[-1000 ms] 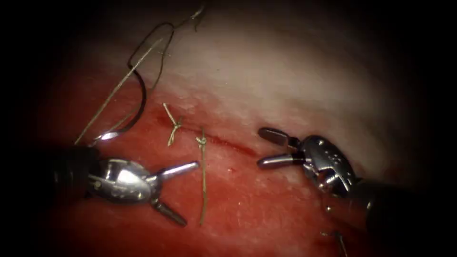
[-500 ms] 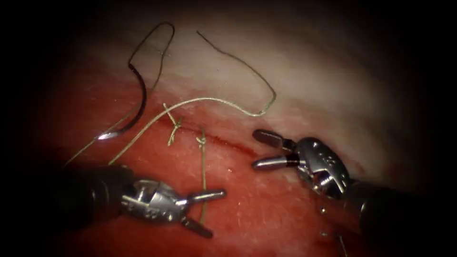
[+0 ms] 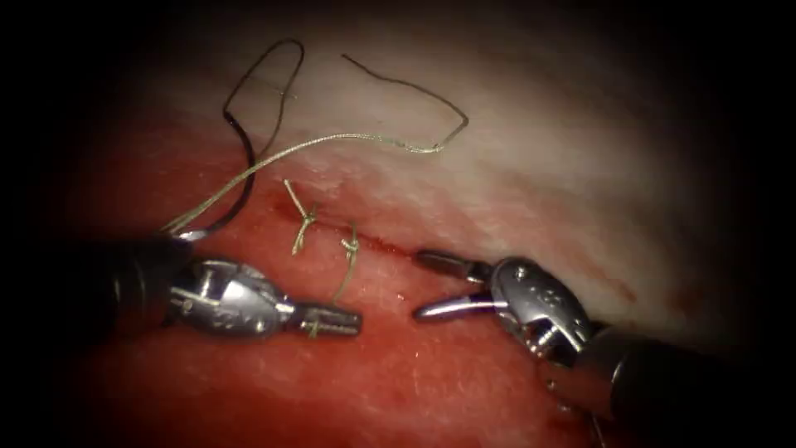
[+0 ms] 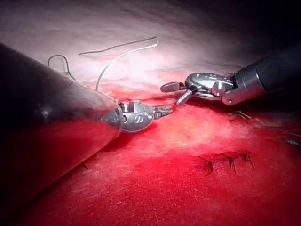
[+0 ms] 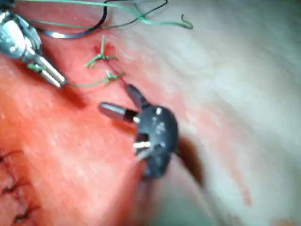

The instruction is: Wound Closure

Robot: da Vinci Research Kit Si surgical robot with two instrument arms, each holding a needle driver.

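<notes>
- Here the left tool (image 3: 332, 319) lies low on the red tissue (image 3: 431, 373), left of the cut (image 3: 390, 247), its jaws closed on the long tail of thread (image 3: 347, 274) that hangs from the second knot (image 3: 351, 243); the left wrist view shows the same tool (image 4: 162, 111) with jaws pressed together.
- The right tool (image 3: 435, 286) sits just right of the knots, jaws spread apart and holding nothing; in its own wrist view the right tool (image 5: 120, 101) is likewise spread above the tissue.
- The curved needle (image 3: 240, 178) lies loose on the tissue well left of the cut, gripped by neither tool, its shiny end near the left tool's shaft; whether its point sits in the tissue I cannot tell.
- The needle's thread (image 3: 332, 139) runs from beside that shaft up across the pale tissue and curls back on itself.
- The first knot (image 3: 305, 219) sits on the cut, left of the second, with short cut ends.
</notes>
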